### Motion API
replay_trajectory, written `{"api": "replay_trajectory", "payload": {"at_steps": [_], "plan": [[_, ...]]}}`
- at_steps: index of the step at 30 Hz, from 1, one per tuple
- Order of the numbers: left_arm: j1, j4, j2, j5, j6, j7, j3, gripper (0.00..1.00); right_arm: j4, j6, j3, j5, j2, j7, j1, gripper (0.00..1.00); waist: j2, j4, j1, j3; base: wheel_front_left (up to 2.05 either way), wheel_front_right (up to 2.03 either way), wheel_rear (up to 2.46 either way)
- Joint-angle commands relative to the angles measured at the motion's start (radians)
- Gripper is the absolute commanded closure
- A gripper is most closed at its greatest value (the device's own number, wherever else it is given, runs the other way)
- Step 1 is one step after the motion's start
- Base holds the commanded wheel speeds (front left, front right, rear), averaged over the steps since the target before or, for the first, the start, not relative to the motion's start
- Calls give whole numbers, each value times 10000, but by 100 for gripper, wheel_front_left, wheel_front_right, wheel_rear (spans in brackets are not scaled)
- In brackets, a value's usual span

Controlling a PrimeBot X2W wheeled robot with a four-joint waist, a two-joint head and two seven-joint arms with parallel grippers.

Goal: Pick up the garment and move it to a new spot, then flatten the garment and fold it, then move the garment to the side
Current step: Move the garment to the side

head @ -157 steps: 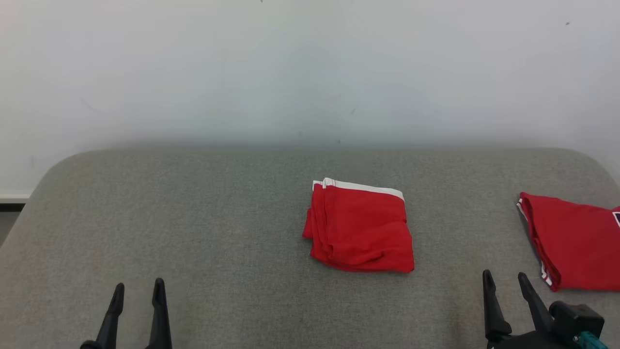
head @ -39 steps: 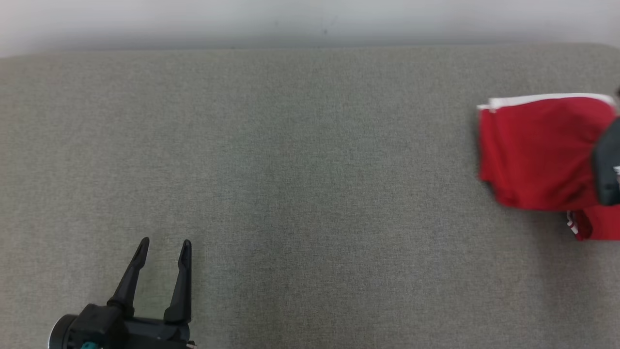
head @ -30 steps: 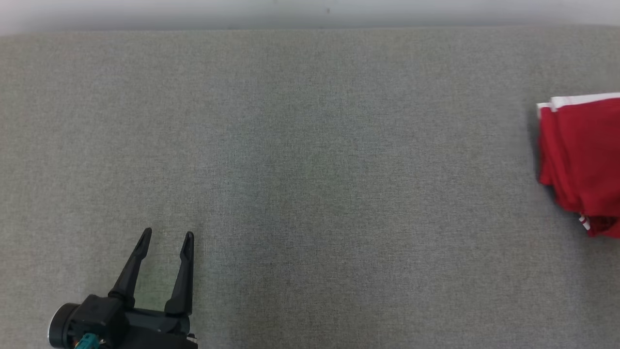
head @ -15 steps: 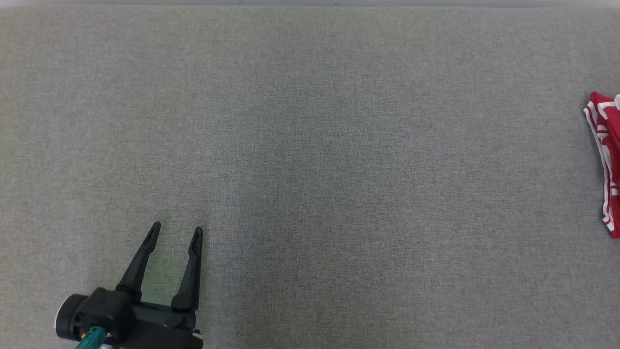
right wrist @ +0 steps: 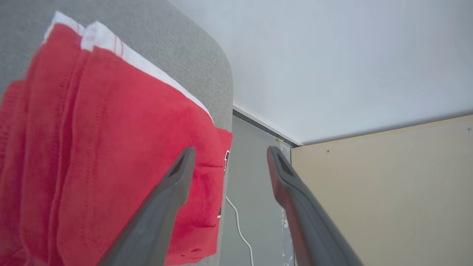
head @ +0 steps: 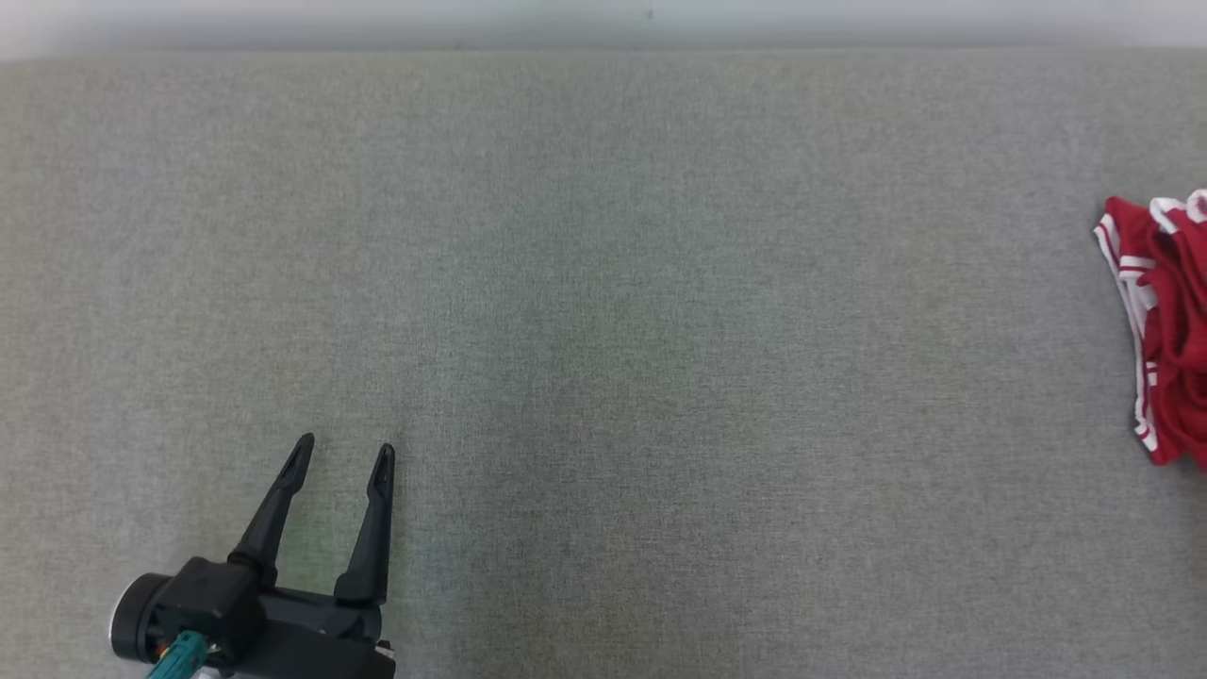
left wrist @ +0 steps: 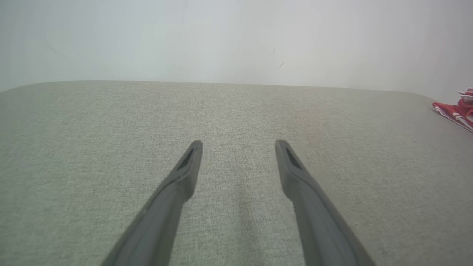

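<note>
Left end effector (head: 344, 453) sits low at the left, fingers spread wide, nothing in it, over bare grey tabletop (head: 660, 330). At the tabletop's far right end, by the rounded corner, lies the folded red garment (right wrist: 92, 147) with a white band. Right end effector (right wrist: 231, 149) is at the garment's outer edge, fingers apart, gripping nothing.

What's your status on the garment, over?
Left pincer open, empty, over grey table. Right pincer open, by folded red garment at table's right edge. Nothing in the way.
</note>
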Motion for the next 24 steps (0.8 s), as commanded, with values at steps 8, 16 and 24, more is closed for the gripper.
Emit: {"api": "replay_trajectory", "payload": {"at_steps": [8,16,24], "plan": [[747,-231,-460,5,12,-30,583,0,-1567,3,-871,194,2185,-1148,854,0,0,-112,1,-1379,0,0,0],[1564,-248,-1004,207,25,-32,1298,0,-3710,3,-2289,-10,4820,-1862,3395,0,0,-14,1,-2539,0,0,0],[2275,-117,-1350,308,58,-30,1673,0,-4522,3,-2835,552,7166,-3444,5520,0,0,111,1,-3391,0,0,0]]}}
